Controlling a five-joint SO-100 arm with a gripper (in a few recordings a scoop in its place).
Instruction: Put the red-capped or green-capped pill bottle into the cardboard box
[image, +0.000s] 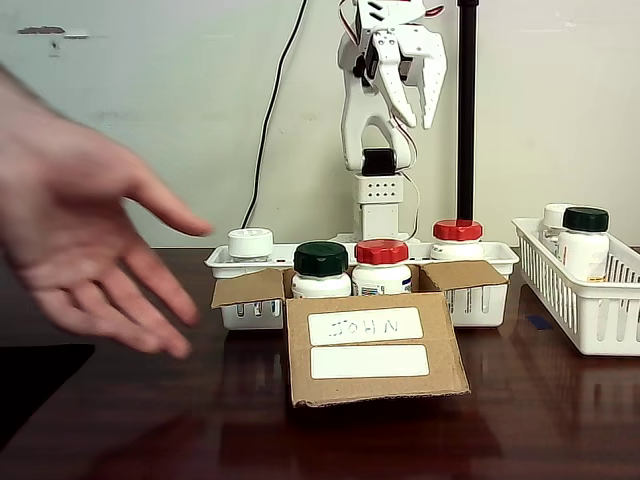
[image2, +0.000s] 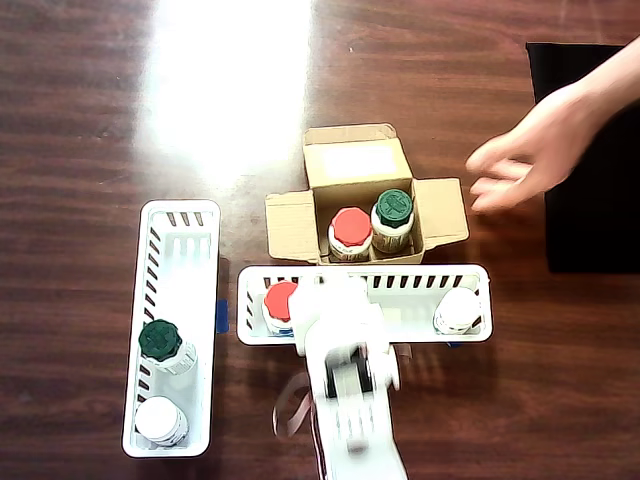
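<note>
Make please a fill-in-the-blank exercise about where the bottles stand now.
1. The cardboard box holds ___ pill bottles.
2. Beside the red-capped bottle in the box stands one with a ___ cap.
3. The basket at the right edge of the fixed view holds a white-capped bottle and a ___-capped one.
4. The gripper hangs raised, holding ___.

Missing words: two; green; green; nothing
</note>
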